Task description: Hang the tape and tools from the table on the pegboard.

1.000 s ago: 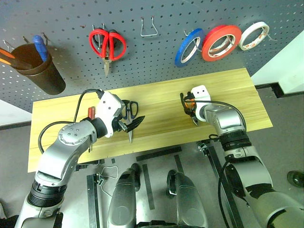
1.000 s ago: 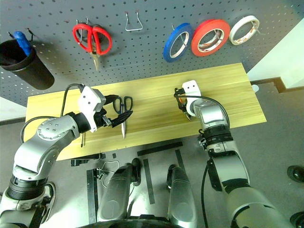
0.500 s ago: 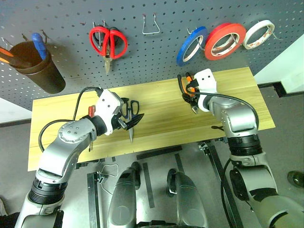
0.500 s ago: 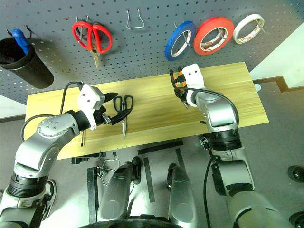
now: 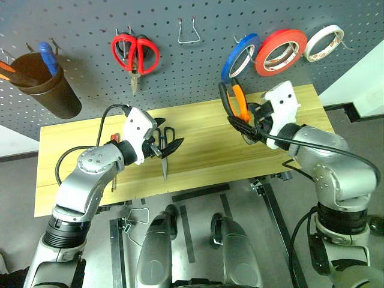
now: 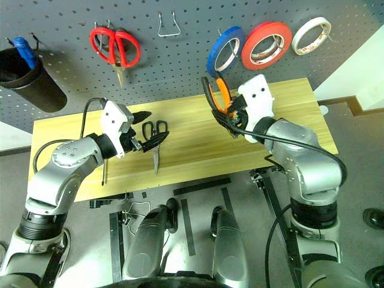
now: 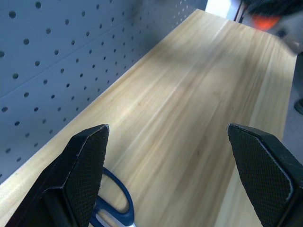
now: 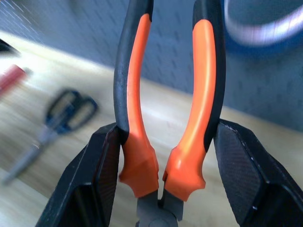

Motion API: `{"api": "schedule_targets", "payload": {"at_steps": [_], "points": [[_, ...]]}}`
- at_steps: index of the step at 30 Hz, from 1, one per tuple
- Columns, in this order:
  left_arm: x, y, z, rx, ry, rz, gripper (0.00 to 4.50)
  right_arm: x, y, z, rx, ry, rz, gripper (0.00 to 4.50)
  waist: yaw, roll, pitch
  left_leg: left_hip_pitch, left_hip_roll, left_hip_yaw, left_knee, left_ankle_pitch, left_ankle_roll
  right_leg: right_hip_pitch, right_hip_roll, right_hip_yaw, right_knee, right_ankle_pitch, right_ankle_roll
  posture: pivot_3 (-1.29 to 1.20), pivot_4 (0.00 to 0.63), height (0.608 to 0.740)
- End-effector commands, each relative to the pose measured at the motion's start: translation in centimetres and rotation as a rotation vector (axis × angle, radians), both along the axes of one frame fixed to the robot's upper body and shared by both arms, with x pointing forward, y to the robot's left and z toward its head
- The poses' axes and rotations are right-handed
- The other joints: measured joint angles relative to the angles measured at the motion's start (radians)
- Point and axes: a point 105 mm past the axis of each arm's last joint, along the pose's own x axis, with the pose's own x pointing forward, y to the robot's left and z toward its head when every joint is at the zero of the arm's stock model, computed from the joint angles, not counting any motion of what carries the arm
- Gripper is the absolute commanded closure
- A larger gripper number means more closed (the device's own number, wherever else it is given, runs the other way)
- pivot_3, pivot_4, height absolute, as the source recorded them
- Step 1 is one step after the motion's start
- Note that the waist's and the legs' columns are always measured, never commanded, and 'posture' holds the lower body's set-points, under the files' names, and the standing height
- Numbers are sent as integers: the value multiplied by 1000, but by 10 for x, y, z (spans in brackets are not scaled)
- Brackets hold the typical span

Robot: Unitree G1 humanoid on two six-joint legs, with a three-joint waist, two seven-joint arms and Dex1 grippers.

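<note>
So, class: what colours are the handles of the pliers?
Orange and black on the pliers, clearest in the right wrist view.

The left gripper (image 5: pixel 167 146) points level toward the right, its fingers (image 7: pixel 85 165) spread wide with nothing between them, forearm bent in from the left. The right gripper (image 5: pixel 241 123) points level toward the left, raised above the table (image 5: pixel 198 150), fingers (image 8: pixel 102 170) clamped on the pliers (image 8: pixel 165 109), elbow bent out.

The pliers (image 8: pixel 165 118) in my right gripper (image 8: pixel 163 189) have smooth, slightly glossy orange-and-black plastic handles, pinched between matt black, finely textured fingers (image 8: pixel 90 184). My table (image 7: pixel 199 109) is light, satin-smooth wood with visible grain, and my pegboard (image 5: pixel 78 36) looks matt grey with thin metal wire hooks (image 5: pixel 188 33).
</note>
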Motion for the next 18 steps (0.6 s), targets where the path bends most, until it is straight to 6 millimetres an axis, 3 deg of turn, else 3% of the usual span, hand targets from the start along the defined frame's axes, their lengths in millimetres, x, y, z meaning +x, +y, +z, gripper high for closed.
{"api": "schedule_targets", "payload": {"at_steps": [1,6,12,18], "points": [[-6,-3,12,-36,-62,-34,330,-25,8,42,57,-189,111,1887,0,0,0,0,0,0,0,0,0,0,0,0,0,0,0,87,318,740],[-7,-4,25,-93,-125,-38,330,-38,15,80,140,-328,179,1887,-1,0,0,0,0,0,1,0,0,0,0,0,1,0,0,88,315,740],[-8,8,26,-129,-155,5,330,-41,27,124,140,-534,119,1887,-3,-1,-1,0,0,0,2,0,0,0,0,-1,2,0,0,94,311,740],[-13,14,33,-202,-216,25,330,-20,31,144,168,-624,9,1887,0,-5,-5,0,0,0,3,0,0,1,0,-1,2,0,0,93,304,740]]}}
